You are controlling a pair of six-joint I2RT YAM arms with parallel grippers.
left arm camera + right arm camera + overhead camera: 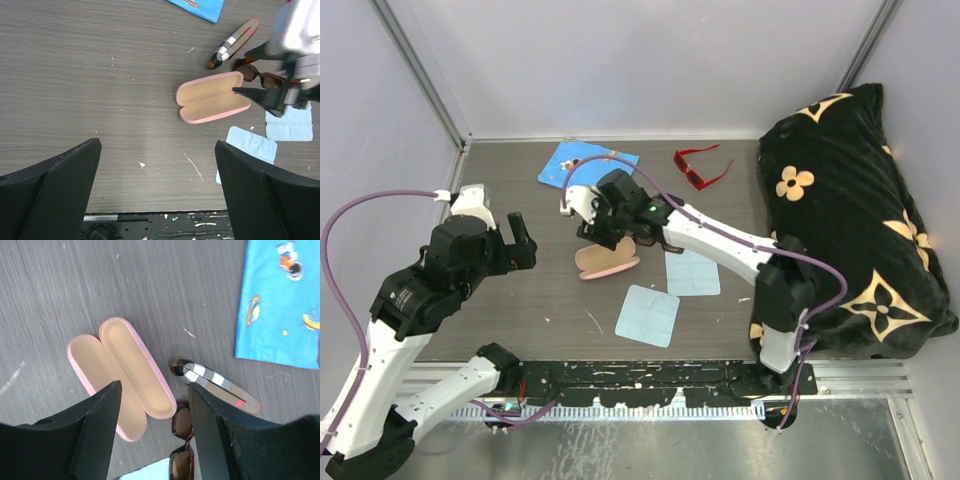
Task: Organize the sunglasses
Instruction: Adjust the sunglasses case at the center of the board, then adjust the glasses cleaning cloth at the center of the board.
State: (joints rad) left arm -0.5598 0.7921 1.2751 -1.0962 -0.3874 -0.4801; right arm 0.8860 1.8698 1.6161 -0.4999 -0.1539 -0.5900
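**A:** Start at the near edge. What are the pincers doing?

**B:** The left gripper [157, 145] hangs over bare table [545, 300] on the left, jaws spread as wide as they go, nothing in them. The right gripper [155, 390] reaches in over the middle, jaws partly apart, with hold of nothing. I can see the tabletop and the cases between its fingers.

**A:** And on the table, counting outward?

**B:** First two pale blue cloths [647, 315], lying flat and close together, right of centre. Past them is one pink case [212, 97], lying open with both halves facing up, empty.

**A:** The sunglasses?

**B:** Two pairs. The brown sunglasses [250, 69] lie on the table just beside the pink case's right end, outside it, directly under the right gripper. From above, that arm covers nearly all of them. The red sunglasses [689, 171] sit well apart near the back wall, temples unfolded.

**A:** Any other case?

**B:** One slim case [235, 42], brown with a black-and-white checked end, just beyond the brown pair. So two cases in all.

**A:** Further back?

**B:** One blue printed cloth [560, 165] at the far edge, left of the red pair, with a purple cable [595, 160] crossing over it. On the right, one big black cushion [850, 200] with cream flowers fills that side.
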